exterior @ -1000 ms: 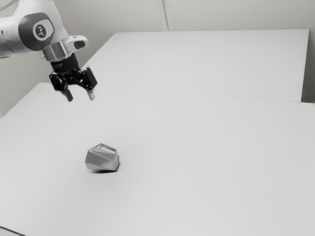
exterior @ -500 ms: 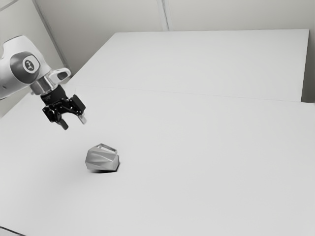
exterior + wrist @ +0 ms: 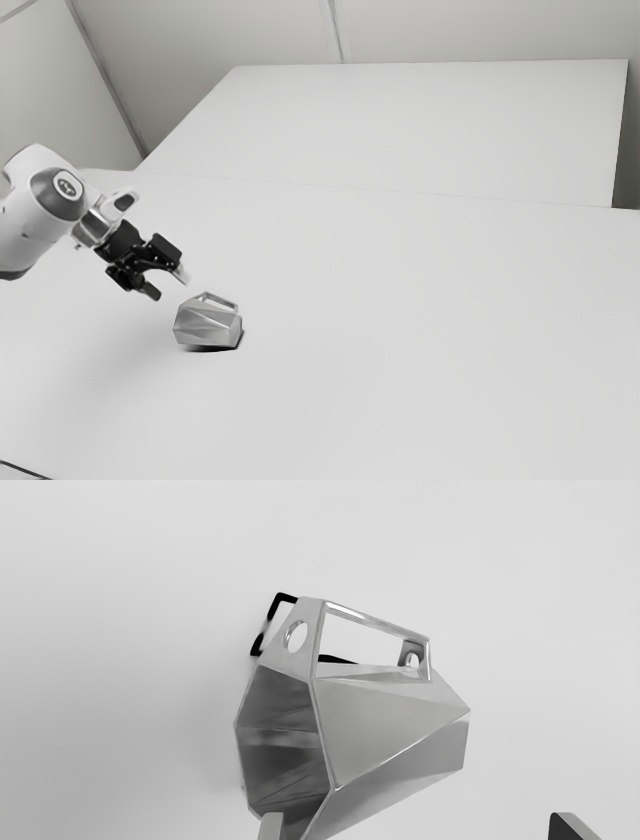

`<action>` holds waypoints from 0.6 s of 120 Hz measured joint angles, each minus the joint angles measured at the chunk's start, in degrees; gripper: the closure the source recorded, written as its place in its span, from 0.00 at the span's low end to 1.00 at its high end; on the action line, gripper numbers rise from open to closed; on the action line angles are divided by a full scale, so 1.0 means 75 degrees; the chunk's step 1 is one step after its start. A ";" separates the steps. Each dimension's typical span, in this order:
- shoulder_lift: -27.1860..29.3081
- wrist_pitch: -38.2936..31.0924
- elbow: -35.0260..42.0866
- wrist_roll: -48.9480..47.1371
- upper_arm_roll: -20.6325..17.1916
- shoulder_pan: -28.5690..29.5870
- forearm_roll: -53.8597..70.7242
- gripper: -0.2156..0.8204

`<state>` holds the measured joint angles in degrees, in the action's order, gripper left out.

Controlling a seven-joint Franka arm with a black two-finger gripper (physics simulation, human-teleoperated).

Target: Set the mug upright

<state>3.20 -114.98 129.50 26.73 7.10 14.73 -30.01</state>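
My gripper (image 3: 167,285) stands open beside the mug on the exterior view's left, a little above it, with nothing held. The grey faceted mug (image 3: 207,324) lies on its side on the white table, its handle up. In the wrist view the open gripper (image 3: 412,826) has its fingertips wide apart, and one tip overlaps the mouth end of the mug (image 3: 380,720). The hollow mouth is visible there, and the angular handle rises from the body, with a dark shadow behind it.
The white table (image 3: 420,330) extends around the mug. Behind it is a large pale panel (image 3: 420,130), with walls beyond. A thin dark line crosses the near left corner of the exterior view.
Over the last second my gripper has come down close to the mug, first drifting toward the exterior view's left and then back right. The mug has not moved.
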 joint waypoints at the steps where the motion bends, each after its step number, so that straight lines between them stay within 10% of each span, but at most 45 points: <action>1: -0.0014 -0.0022 0.0013 0.0033 0.0002 0.0003 -0.0030 0.24; 72: -0.0822 -0.0741 0.0618 0.2248 0.0022 0.0206 -0.2359 0.24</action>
<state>-2.97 -120.54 134.14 43.59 7.26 16.28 -47.71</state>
